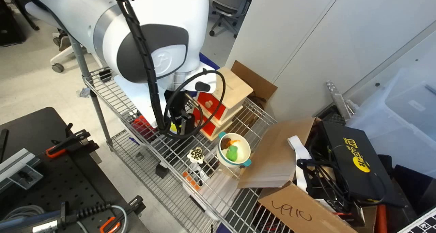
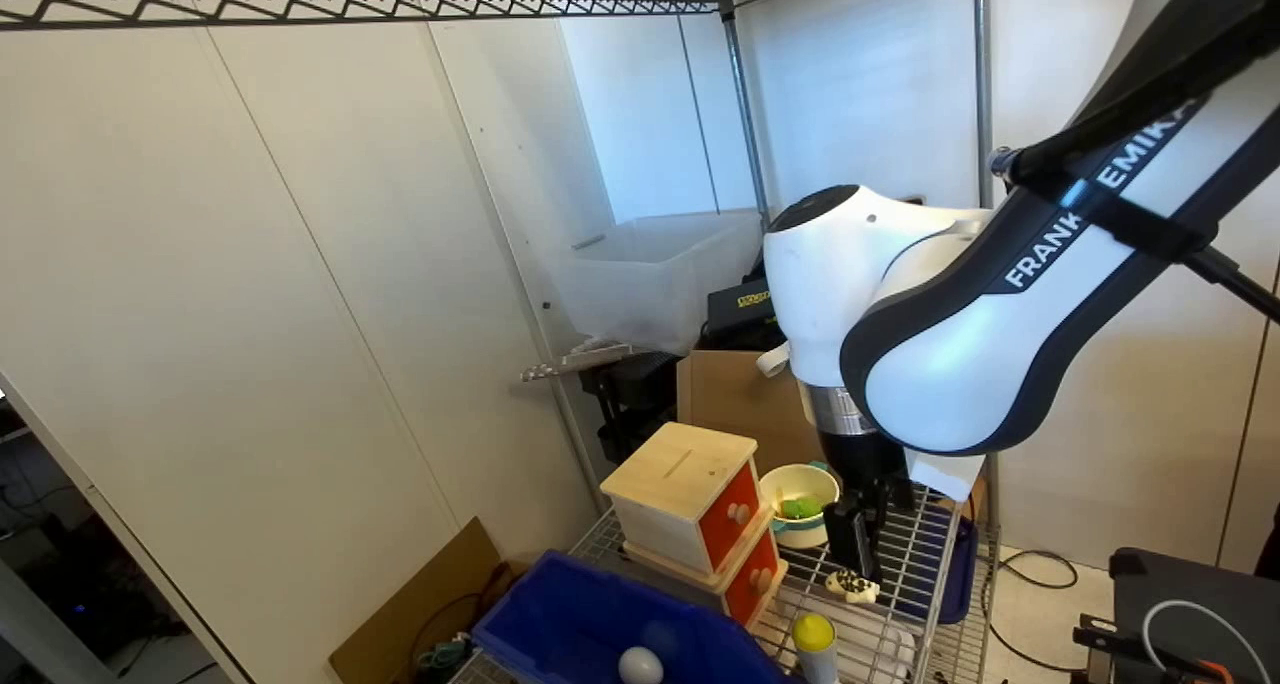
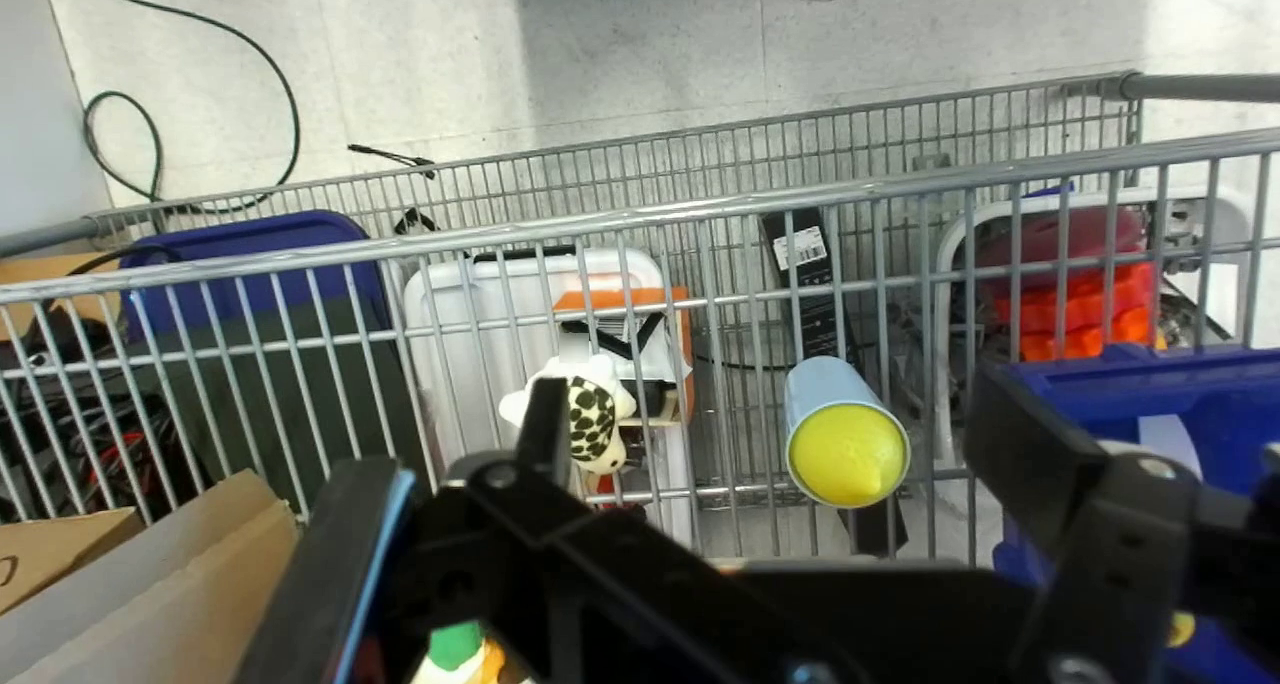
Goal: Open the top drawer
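Observation:
A small light-wood cabinet (image 2: pixel 672 469) stands on a wire shelf. Its top drawer (image 2: pixel 718 536), red-fronted with a round wooden knob (image 2: pixel 738 513), looks pushed in, flush with the wood around it. In an exterior view the same top drawer (image 1: pixel 215 109) shows partly behind a looping black cable. Below it sits the lower red drawer (image 2: pixel 748 592). My gripper (image 2: pixel 858 554) hangs pointing down on the drawer-front side, apart from the knob. In the wrist view the gripper (image 3: pixel 795 439) is spread wide open and holds nothing; the top drawer does not show there.
A blue bin (image 2: pixel 560 604) stands beside the cabinet. Below the gripper is an upright cup with a yellow top (image 3: pixel 850 454). A spotted turtle toy (image 1: pixel 196 155) and a two-handled bowl (image 1: pixel 246 141) lie nearby. A cardboard box (image 1: pixel 276 151) stands farther along the wire shelf.

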`<state>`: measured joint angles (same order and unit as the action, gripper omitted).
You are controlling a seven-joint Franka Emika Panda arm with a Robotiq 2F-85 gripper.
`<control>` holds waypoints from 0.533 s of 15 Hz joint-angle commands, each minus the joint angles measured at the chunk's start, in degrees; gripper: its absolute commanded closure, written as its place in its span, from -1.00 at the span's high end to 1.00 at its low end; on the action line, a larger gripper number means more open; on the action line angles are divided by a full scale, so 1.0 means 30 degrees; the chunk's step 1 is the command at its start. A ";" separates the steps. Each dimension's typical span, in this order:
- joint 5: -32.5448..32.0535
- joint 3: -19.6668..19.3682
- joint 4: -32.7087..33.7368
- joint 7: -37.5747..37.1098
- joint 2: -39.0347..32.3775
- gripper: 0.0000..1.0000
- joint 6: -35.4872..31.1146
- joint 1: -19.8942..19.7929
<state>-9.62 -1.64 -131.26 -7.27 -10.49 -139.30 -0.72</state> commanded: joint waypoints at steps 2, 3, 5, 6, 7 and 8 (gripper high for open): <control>0.0445 -0.0067 0.0593 0.0673 -0.1045 1.00 -0.0479 -0.0076; 0.0524 -0.0060 0.0699 0.0873 -0.1295 1.00 -0.0627 -0.0139; 0.1048 0.0077 0.0823 0.1714 -0.1689 1.00 -0.1105 -0.0374; 0.1144 0.0084 0.0859 0.2026 -0.1850 1.00 -0.1560 -0.0438; 0.1202 0.0106 0.0808 0.2442 -0.1968 1.00 -0.2127 -0.0483; 0.0974 0.0067 0.0716 0.2769 -0.2024 1.00 -0.2914 -0.0472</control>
<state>-7.84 -1.66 -129.78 -3.16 -15.27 -143.51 -1.44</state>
